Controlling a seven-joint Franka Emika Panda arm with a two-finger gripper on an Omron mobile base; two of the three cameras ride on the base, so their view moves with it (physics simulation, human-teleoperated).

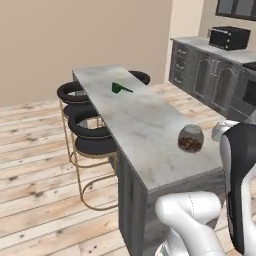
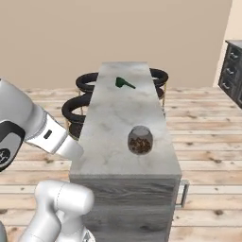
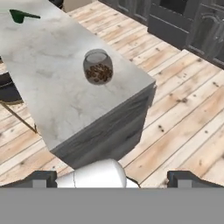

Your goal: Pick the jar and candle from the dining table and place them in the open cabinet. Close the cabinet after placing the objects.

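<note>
A glass jar (image 1: 190,138) of brown nuts stands upright near the close end of the marble worktop (image 1: 135,120), right of centre. A small green object (image 1: 120,88) lies toward the far end. The end effector (image 3: 112,179) hangs spread open, empty, beyond the worktop's end, over the wood floor (image 3: 183,109).

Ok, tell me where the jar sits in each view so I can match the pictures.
Left base view: the jar stands right of centre, near the dining table's near end.
Right base view: jar just below centre, towards the table's right edge.
Hand view: jar upper middle.
Shared landmark: the small green object at the table's far end.
</note>
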